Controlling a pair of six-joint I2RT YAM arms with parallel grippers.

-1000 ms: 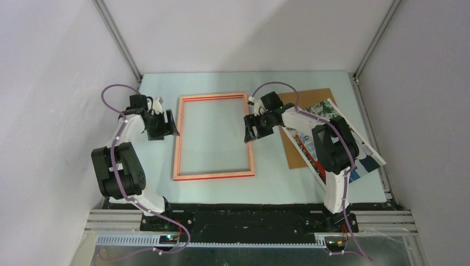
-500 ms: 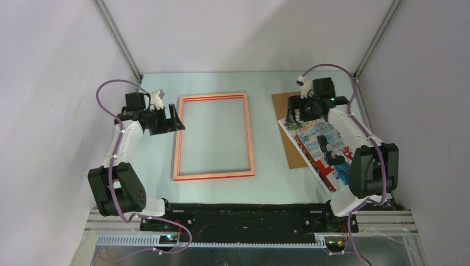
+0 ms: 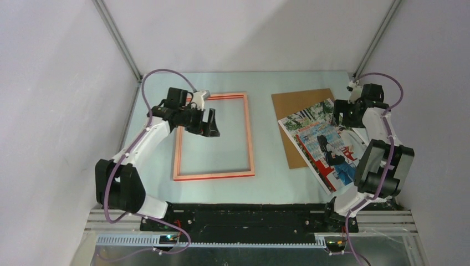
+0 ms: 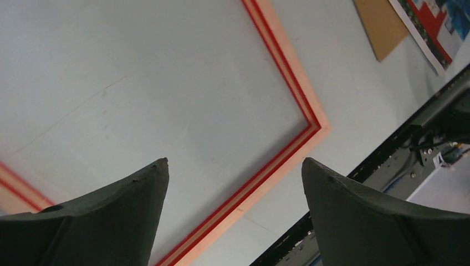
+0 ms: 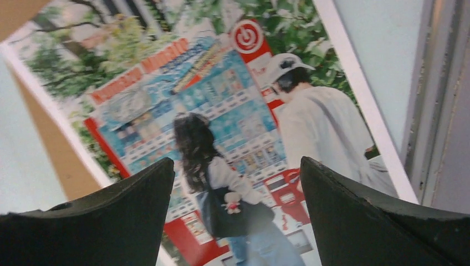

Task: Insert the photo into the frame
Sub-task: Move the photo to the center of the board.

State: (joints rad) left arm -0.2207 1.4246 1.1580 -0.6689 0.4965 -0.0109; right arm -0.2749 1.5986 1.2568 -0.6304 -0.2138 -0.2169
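Observation:
The frame (image 3: pixel 250 138) lies flat on the table, pale orange-pink side up with a red inner lip, its opening showing bare table. Its corner shows in the left wrist view (image 4: pixel 310 119). My left gripper (image 3: pixel 209 124) is open and empty above the frame's upper left part (image 4: pixel 233 166). The photo (image 3: pixel 321 141), picture side up, lies tilted at the right, partly over the brown backing board (image 3: pixel 296 102). My right gripper (image 3: pixel 341 113) is open and empty above the photo's far right part; the print fills the right wrist view (image 5: pixel 233 111).
The enclosure's right rail (image 3: pixel 382 166) runs close beside the photo's right edge and shows in the right wrist view (image 5: pixel 438 100). The black base bar (image 3: pixel 249 216) lies along the near edge. White walls enclose the table on three sides.
My left gripper has moved right from beside the frame's left rail to over the frame. My right gripper has moved right, from the frame's right rail to over the photo's far right side.

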